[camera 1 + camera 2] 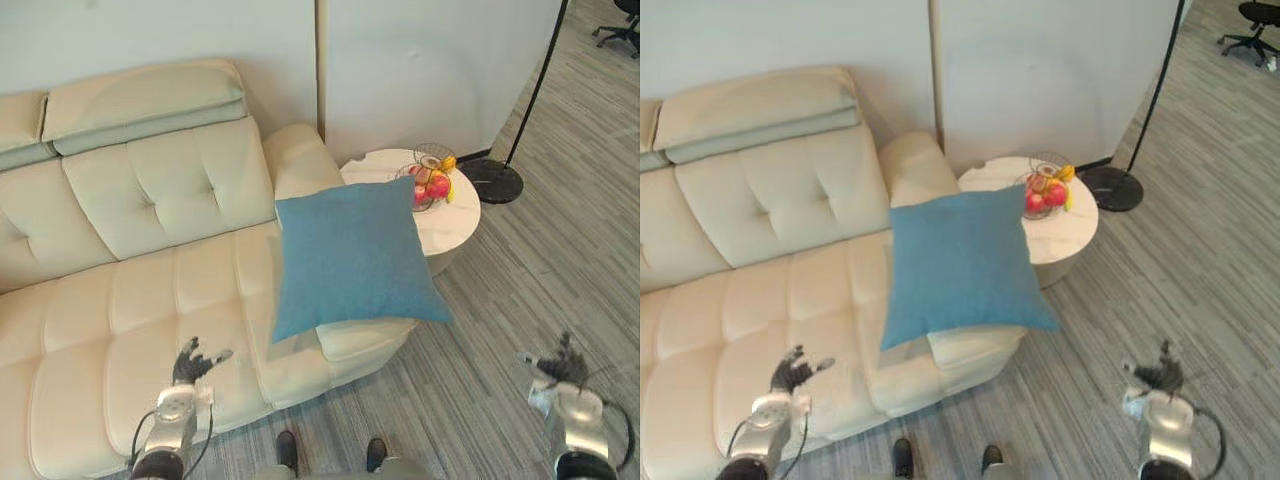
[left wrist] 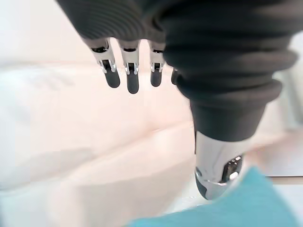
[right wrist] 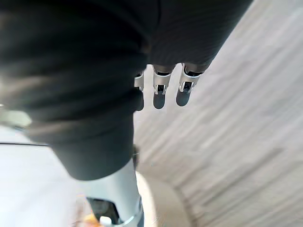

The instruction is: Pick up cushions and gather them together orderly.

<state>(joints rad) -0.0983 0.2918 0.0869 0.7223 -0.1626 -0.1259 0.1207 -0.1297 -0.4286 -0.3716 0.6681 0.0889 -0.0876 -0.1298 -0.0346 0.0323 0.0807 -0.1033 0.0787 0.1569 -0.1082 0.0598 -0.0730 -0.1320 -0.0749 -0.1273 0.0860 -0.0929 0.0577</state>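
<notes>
Cushion: blue cushion [image 1: 355,255] lies tilted across the end of the cream sofa [image 1: 150,290]; its top edge leans by the armrest [image 1: 300,160] and a lower corner hangs out past the seat edge above the floor [image 1: 520,290]; it looks loosely propped rather than set down in order

Left hand: left hand [image 1: 190,365] hovers over the sofa seat, near the cushion's lower left corner but apart from it; its fingers [image 2: 132,82] are straight and spread, with nothing in them; likely placed there to reach in at that corner

Right hand: right hand [image 1: 565,372] hangs over bare floor, well apart from the cushion; its fingers [image 3: 159,97] are relaxed and hold nothing; probably waiting out of the way, or ready to take the far edge

Counter: round white counter [image 1: 450,215] stands just beside the sofa end; the cushion's upper right corner overlaps its rim in the head views; a wire fruit basket [image 1: 430,180] sits on it, close enough to be knocked by a careless lift

Stage: by my reading the pick-up is not yet begun
</notes>
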